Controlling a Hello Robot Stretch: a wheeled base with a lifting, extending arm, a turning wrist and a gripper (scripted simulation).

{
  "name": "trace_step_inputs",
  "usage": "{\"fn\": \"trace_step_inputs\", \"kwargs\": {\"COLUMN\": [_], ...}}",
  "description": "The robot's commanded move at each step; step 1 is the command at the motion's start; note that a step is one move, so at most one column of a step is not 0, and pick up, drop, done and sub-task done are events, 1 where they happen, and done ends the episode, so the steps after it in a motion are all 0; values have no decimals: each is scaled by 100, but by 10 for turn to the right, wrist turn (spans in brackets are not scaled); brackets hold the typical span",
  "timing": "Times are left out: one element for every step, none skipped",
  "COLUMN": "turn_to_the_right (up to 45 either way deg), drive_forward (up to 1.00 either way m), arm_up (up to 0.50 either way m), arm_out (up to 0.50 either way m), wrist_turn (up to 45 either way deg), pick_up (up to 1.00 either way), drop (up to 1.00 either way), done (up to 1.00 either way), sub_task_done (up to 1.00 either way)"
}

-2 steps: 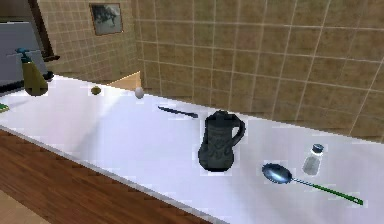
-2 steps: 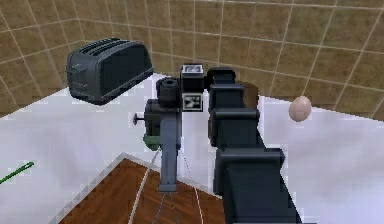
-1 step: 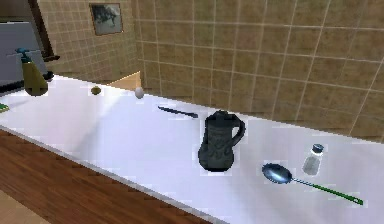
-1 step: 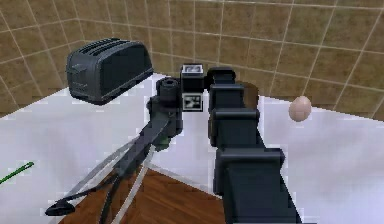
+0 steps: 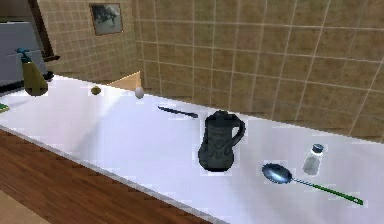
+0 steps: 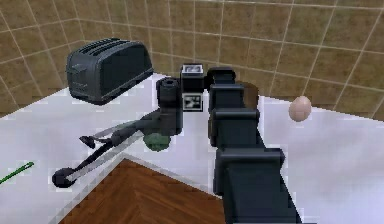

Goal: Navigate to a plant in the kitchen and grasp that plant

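Tool [image 6: 78, 160] low over the white table [image 6: 330, 160], slanting toward the arm side view's left from the end of the dark arm [image 6: 245, 165]. I cannot tell whether it grips anything, since a small dark green blob [image 6: 157, 141] lies on the table right at its body. Beyond it stands a dark toaster [image 6: 110, 68]. Well apart toward the right lies an egg [image 6: 300, 108], and both are near the tiled wall [image 6: 300, 40].

In the forward view a spoon [image 5: 285, 176] with a green handle lies nearest, a shaker [image 5: 315, 158] just behind it. Left of these stands a dark jug [image 5: 220, 140]. Farther along lies a knife [image 5: 178, 112], then a small olive ball [image 5: 96, 90]. At the table's far left end stands an olive spray bottle, well apart from the jug. A picture [image 5: 105, 17] hangs on the wall behind.
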Motion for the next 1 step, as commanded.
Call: {"fn": "trace_step_inputs", "kwargs": {"turn_to_the_right": [0], "drive_forward": [0], "arm_up": [0], "arm_out": [0], "wrist_turn": [450], "pick_up": [0], "drop": [0], "done": [0], "sub_task_done": [0]}}
